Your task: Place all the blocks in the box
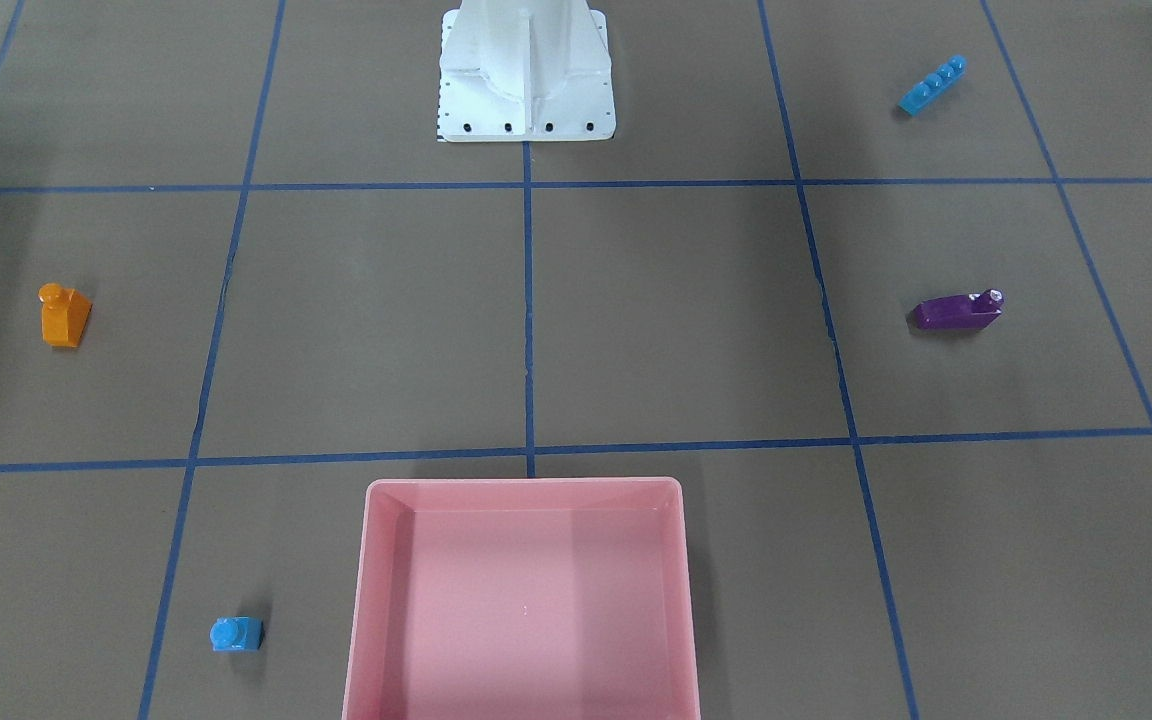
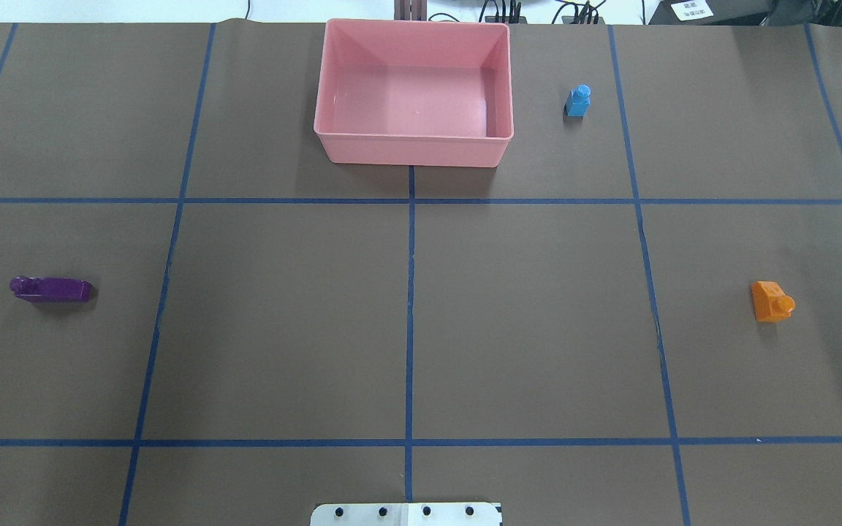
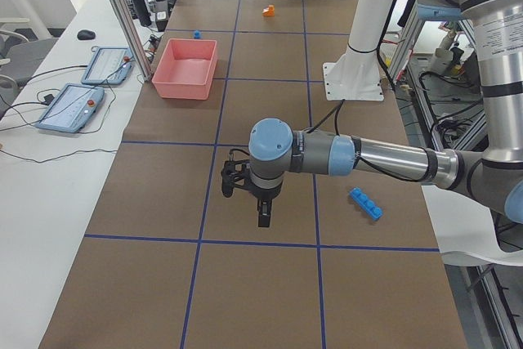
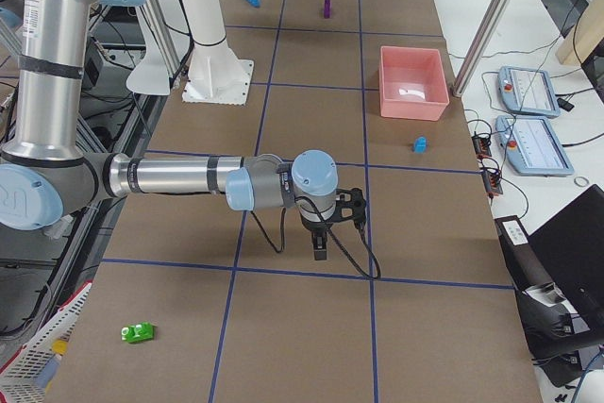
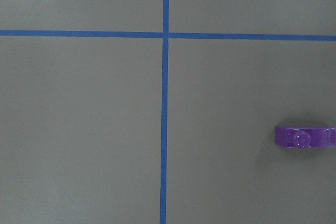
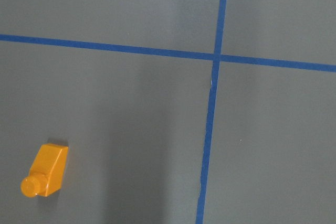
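The pink box [image 2: 412, 150] stands empty at the table's far middle. The small blue cube [image 2: 578, 101] sits to its right. The purple long block [image 2: 52, 289] lies at the left and the orange sloped block [image 2: 772, 301] at the right. The long blue block [image 1: 932, 86] lies near the robot base on my left side. The green cube [image 4: 138, 332] lies at the table's right end. My left gripper [image 3: 263, 218] and right gripper [image 4: 320, 252] hang above the table and show only in the side views. I cannot tell whether they are open or shut.
The white robot base [image 1: 526, 100] stands at the table's near middle edge. Blue tape lines divide the brown table into squares. Tablets [image 3: 78, 104] and cables lie on the white bench beyond the box.
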